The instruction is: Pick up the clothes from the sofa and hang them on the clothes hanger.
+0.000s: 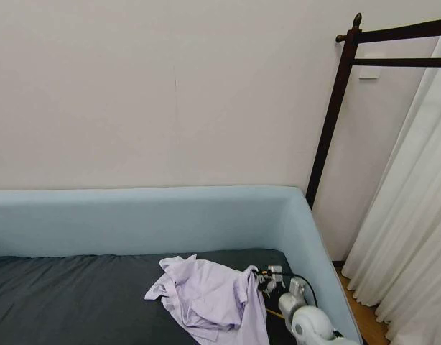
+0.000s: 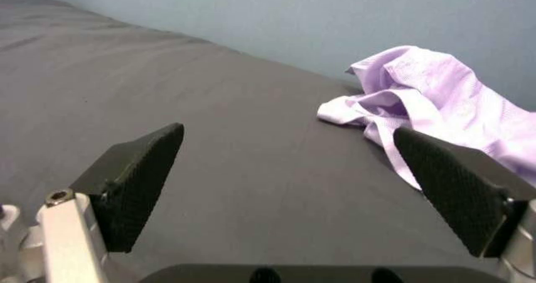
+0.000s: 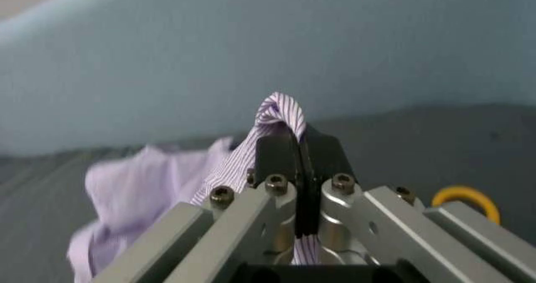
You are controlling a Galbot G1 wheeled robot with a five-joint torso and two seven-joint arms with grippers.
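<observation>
One shirt is lying on one sofa. One rack is standing by the wall, and one curtain is hanging beside it. Two grippers are showing here: the left gripper and the right gripper.

No text, label, brand, number or sign can be read in any of the views.
</observation>
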